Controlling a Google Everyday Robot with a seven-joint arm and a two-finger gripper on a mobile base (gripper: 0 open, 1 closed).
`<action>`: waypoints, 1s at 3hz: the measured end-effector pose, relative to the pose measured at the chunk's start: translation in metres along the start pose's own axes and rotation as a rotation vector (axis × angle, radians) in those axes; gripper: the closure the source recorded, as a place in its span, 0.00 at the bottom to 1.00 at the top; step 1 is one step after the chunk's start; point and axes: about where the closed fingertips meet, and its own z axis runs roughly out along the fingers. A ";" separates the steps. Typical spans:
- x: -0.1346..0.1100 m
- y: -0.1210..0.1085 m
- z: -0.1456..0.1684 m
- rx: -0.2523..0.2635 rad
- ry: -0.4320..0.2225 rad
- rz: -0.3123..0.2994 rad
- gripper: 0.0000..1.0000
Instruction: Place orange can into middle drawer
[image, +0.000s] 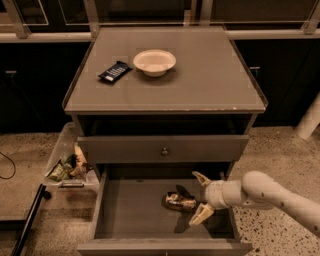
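- The middle drawer (130, 217) stands pulled out at the bottom of the view, its grey floor bare on the left
- The orange can (179, 201) lies on its side on that floor, right of centre
- The gripper (201, 198) reaches in from the right, fingers spread wide, just beside the can's right end and not pinching it
- Above is a closed drawer front (125, 149) with a small round knob
- Farthest, on the tabletop (210, 85), sit a white bowl (154, 61) and, left of it, a dark blue packet (114, 72)

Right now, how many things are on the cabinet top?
2: a white bowl mid-back, a dark snack packet left of it. The gripper is below, by the orange can in the middle drawer.
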 end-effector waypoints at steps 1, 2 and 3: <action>-0.010 -0.003 -0.048 0.006 -0.026 -0.022 0.00; -0.025 0.001 -0.086 0.017 -0.039 -0.055 0.00; -0.050 0.015 -0.119 0.054 -0.023 -0.117 0.00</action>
